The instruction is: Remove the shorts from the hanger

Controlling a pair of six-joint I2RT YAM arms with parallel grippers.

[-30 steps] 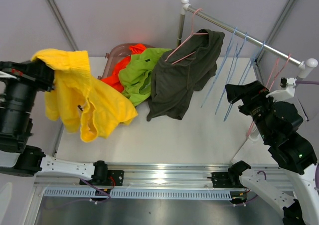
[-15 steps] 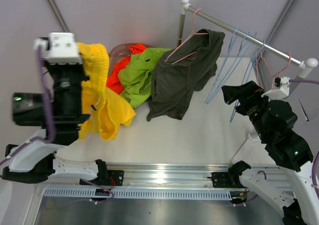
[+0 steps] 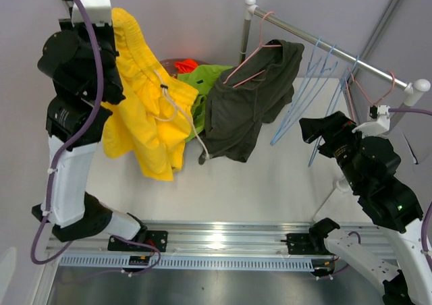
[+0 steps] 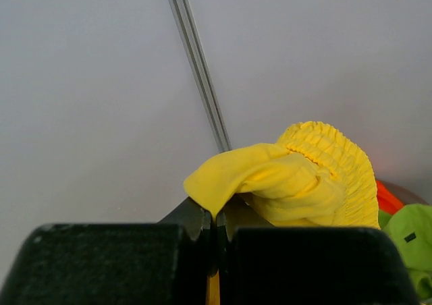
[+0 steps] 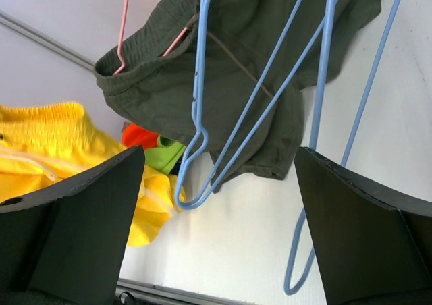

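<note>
From above: my left arm (image 3: 74,82) is reared up high at the back-left, and the yellow shorts (image 3: 145,116) dangle off the top of it in a floppy, crumpled sheet, with a thin white drawstring (image 3: 182,109) looping loose across them. Behind them the lime green shorts (image 3: 202,82) and orange shorts (image 3: 185,65) sit in a soft heap at the back of the white counter (image 3: 270,183). The olive-grey shorts (image 3: 246,102) are on the pink hanger (image 3: 253,55), which hooks over the shiny metal rail (image 3: 337,52). Skinny blue hangers (image 3: 304,96) hang bare further along. My right pincer (image 3: 312,131) sits just beside those.

Left wrist cam: my left pincer (image 4: 217,218) is clenched tight on a fold of the yellow fabric. The ribbed elastic waistband bunches up to the right against a plain grey wall (image 4: 101,82).

Right wrist cam: that pincer is spread wide with nothing in it. The blue wire loops hang between its two black fingers, and the olive-grey pair droops matte and wrinkly behind them, its gathered waistband over the pink wire.
</note>
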